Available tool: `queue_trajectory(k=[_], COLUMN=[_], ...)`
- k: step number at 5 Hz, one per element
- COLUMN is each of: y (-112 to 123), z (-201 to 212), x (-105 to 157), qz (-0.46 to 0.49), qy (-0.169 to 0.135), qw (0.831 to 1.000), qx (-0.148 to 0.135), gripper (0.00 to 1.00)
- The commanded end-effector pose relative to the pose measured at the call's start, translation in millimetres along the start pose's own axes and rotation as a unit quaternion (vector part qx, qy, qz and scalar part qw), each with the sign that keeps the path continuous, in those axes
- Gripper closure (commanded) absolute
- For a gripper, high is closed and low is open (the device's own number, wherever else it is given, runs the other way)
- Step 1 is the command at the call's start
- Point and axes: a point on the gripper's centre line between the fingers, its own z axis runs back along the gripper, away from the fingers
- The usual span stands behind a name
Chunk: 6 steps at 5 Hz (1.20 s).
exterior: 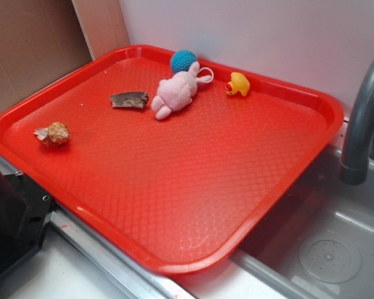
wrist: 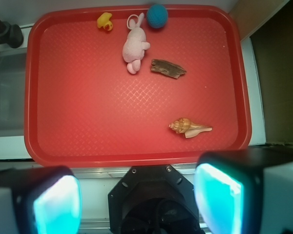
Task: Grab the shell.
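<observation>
The shell [exterior: 52,133] is a small tan-orange bumpy spiral with a pale pointed tip, lying on the red tray [exterior: 193,187] near its left edge. In the wrist view the shell [wrist: 188,127] lies low and right on the tray [wrist: 88,126], tip pointing right. My gripper [wrist: 136,200] hangs high above the robot base, off the tray's near edge, open wide with nothing between its fingers [wrist: 56,204]. The shell is well ahead of the right finger. The gripper does not show in the exterior view.
A pink plush toy [exterior: 174,92], a blue crochet ball [exterior: 184,60], a yellow rubber duck [exterior: 239,83] and a flat dark brown bark-like piece [exterior: 129,99] lie at the tray's far side. A grey faucet [exterior: 361,118] and sink basin [exterior: 324,249] are to the right. The black robot base [wrist: 154,204] sits below.
</observation>
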Motion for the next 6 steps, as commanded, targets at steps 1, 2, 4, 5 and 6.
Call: queue_trajectory(k=[1, 2, 4, 5, 6], y=[0, 25, 59, 68, 78], z=[0, -51, -131, -158, -178], x=[0, 12, 12, 10, 10], qz=[0.0, -0.122, -0.271, -0.294, -0.304], qy=[0.0, -0.025, -0.027, -0.02, -0.011], qw=[1.0, 0.992, 0.962, 0.955, 0.952], qx=[0.0, 0.005, -0.015, 0.023, 0.033], gripper=[0.0, 0.0, 0.0, 0.0, 0.0])
